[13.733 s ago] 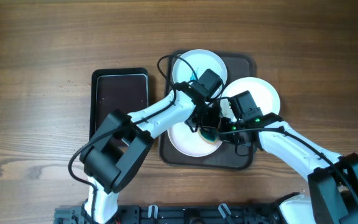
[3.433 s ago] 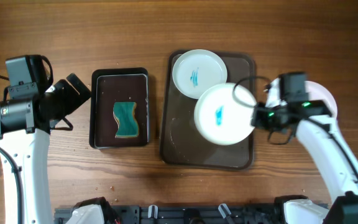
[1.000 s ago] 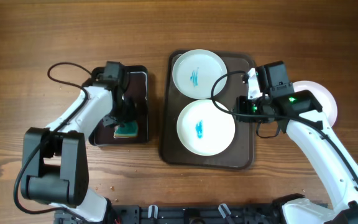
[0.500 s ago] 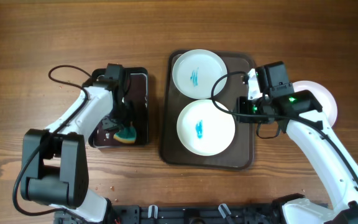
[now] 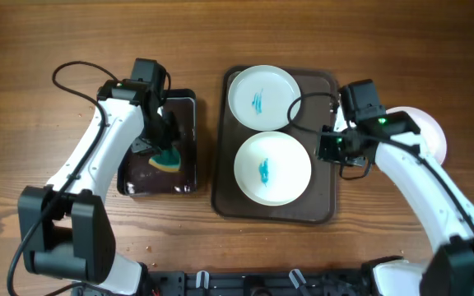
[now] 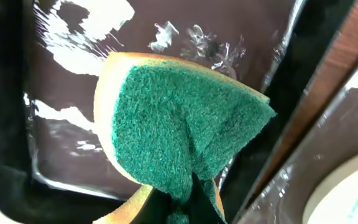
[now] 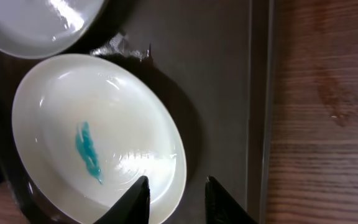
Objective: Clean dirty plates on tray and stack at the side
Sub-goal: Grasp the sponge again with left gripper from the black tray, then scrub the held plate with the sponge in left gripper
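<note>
Left gripper (image 6: 180, 206) pinched tight on the sponge (image 6: 185, 130), over the black tray (image 5: 184, 115); a corner grip could drop it; right gripper (image 7: 176, 199) spread open, empty, beside the smeared near plate (image 7: 98, 130) on the tray (image 7: 229, 93); unheld, wiping may shove it into the far plate (image 5: 262, 97).

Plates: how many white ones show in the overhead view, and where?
3. Two blue-smeared plates lie on the brown tray, one at its far end, one nearer the robot. The third plate rests on the table right of the tray, partly behind the right arm.
</note>
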Tool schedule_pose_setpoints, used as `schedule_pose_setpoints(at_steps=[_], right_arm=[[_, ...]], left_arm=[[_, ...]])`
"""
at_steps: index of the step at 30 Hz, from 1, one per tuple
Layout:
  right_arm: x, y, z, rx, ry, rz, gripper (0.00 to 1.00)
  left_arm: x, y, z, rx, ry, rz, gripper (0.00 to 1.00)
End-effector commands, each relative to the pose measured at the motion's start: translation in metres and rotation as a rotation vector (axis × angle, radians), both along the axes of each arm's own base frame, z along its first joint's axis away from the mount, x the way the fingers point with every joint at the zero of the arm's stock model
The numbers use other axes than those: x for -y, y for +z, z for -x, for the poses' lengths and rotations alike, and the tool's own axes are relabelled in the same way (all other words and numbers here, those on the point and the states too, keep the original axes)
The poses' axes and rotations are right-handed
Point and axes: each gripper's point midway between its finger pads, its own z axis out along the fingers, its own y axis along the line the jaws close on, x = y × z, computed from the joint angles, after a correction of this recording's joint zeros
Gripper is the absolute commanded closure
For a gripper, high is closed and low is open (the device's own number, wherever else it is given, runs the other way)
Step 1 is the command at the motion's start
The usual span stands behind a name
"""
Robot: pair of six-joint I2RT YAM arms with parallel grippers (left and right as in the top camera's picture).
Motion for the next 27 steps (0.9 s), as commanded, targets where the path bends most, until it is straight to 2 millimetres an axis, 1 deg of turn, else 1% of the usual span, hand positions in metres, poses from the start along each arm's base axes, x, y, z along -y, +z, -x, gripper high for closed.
schedule_pose_setpoints(at_steps=[1,3,4,9,10,12,13,15,18,23,25,27], right_arm=[[-0.013,-0.020,0.003,-0.075,0.125,-0.127,0.70],[-0.022,-0.028,0.003,-0.084,0.187,-0.182,0.70],[-0.028,-0.037,0.001,-0.092,0.215,-0.201,0.70],[-0.030,-0.070,-0.004,-0.101,0.182,-0.155,0.70],[-0.028,-0.075,-0.004,-0.107,0.166,-0.139,0.71],[-0.014,-0.090,-0.002,-0.132,0.094,-0.047,0.73],[-0.009,-0.094,-0.002,-0.135,0.074,-0.016,0.77],[-0.006,-0.098,-0.002,-0.132,0.069,-0.001,0.87],[-0.006,-0.099,-0.001,-0.133,0.071,-0.001,0.95],[-0.006,-0.099,0.000,-0.136,0.070,-0.004,0.96],[-0.006,-0.099,0.000,-0.138,0.071,-0.003,0.96],[-0.006,-0.099,0.001,-0.139,0.073,-0.002,0.96]], left_arm=[[0.034,0.014,-0.001,0.034,-0.095,0.085,0.96],[0.048,0.017,-0.002,0.051,-0.131,0.102,0.96],[0.076,0.021,-0.005,0.085,-0.185,0.174,0.96],[0.129,0.029,-0.007,0.130,-0.231,0.320,0.96],[0.137,0.029,-0.007,0.137,-0.233,0.328,0.96],[0.152,0.027,-0.005,0.141,-0.246,0.340,0.96],[0.161,0.025,-0.003,0.141,-0.258,0.345,0.96],[0.173,0.020,0.001,0.130,-0.276,0.352,0.96],[0.193,0.006,0.009,0.093,-0.287,0.361,0.96],[0.232,-0.027,0.024,0.008,-0.319,0.429,0.96],[0.245,-0.037,0.028,-0.017,-0.340,0.465,0.96],[0.253,-0.050,0.031,-0.033,-0.354,0.475,0.96]])
